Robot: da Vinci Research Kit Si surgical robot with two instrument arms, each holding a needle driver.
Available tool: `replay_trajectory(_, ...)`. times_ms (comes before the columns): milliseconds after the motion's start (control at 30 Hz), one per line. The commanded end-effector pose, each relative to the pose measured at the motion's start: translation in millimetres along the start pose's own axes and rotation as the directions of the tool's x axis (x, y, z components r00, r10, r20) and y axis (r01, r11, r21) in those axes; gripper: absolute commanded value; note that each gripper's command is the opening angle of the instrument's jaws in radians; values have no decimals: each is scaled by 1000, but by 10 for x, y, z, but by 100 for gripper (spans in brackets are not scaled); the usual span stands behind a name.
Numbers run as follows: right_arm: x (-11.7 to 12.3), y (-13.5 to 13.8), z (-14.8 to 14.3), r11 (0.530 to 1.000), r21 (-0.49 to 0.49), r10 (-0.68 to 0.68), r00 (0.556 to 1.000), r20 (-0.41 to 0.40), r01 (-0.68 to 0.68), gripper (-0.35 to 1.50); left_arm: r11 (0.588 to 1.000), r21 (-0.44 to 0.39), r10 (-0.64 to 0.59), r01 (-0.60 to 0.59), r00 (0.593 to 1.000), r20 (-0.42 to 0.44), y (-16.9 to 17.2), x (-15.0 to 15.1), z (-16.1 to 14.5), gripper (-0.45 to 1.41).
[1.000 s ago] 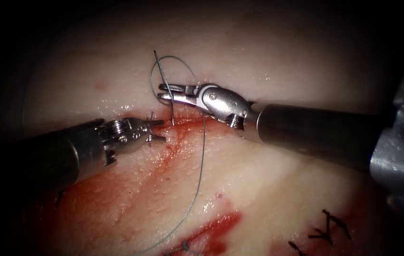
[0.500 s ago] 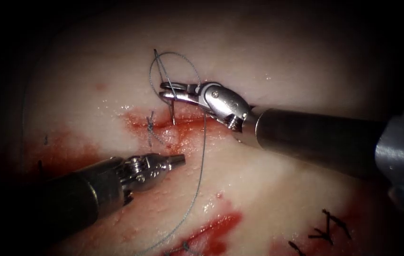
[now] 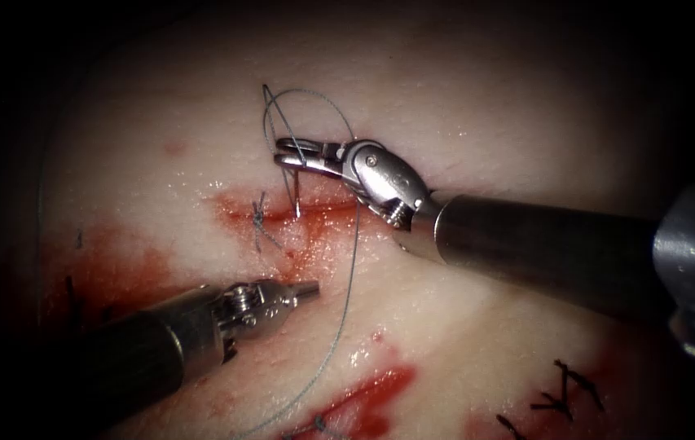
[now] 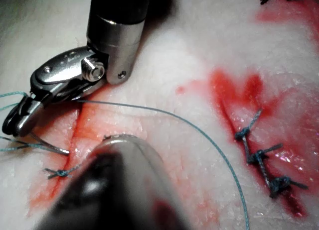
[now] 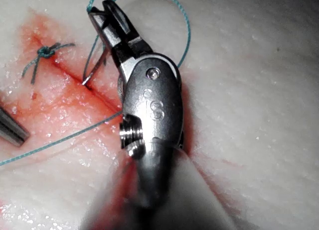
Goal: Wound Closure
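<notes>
My right tool [image 3: 283,153] comes in from the right, its jaws shut on the curved needle [image 3: 296,195] about mid-curve. The needle stands steeply, its point touching the tissue at the cut [image 3: 314,210], just right of a tied stitch [image 3: 259,216]. I cannot tell how deep the point sits. Thread [image 3: 354,244] loops from the needle's tail above the jaws, then trails down across the tissue. My left tool [image 3: 313,288] lies below the cut, shut and holding nothing. In the right wrist view the right tool [image 5: 107,16] grips the needle [image 5: 94,65] beside the tied stitch [image 5: 46,52].
Red fluid [image 3: 111,261] stains the tissue around the cut and lower left. Older dark stitches [image 3: 563,391] lie at lower right, and several knots [image 4: 259,158] line another cut in the left wrist view. The left tool's tip [image 5: 10,128] shows in the right wrist view.
My left tool, open at the cut by the tied stitch a second ago, has drawn back down and shut. The right tool and needle have barely shifted.
</notes>
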Motion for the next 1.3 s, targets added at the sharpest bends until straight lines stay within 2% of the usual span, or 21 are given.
replay_trajectory(33, -4, 3, 10, 1000, 2, 2, 1000, -3, -2, -35, 1000, -2, 1, -1, 1000, -6, -6, 3, 5, 10)
replay_trajectory(367, -3, 3, 8, 998, 6, 60, 998, 19, -60, -35, 1000, -21, 13, -14, 1000, -26, -14, -6, 7, 9)
replay_trajectory(733, 3, 3, 9, 991, 13, 132, 991, 29, -132, -35, 999, -33, 6, -7, 1000, -21, -20, -20, 26, 10)
replay_trajectory(1100, 3, -3, 7, 985, 38, 168, 983, 75, -171, -35, 999, -44, 7, -8, 1000, -19, -22, -27, 8, 12)
replay_trajectory(1300, 8, -6, 8, 965, 51, 254, 964, 79, -258, -35, 999, -45, 5, -6, 1000, -16, -22, -26, 2, 12)
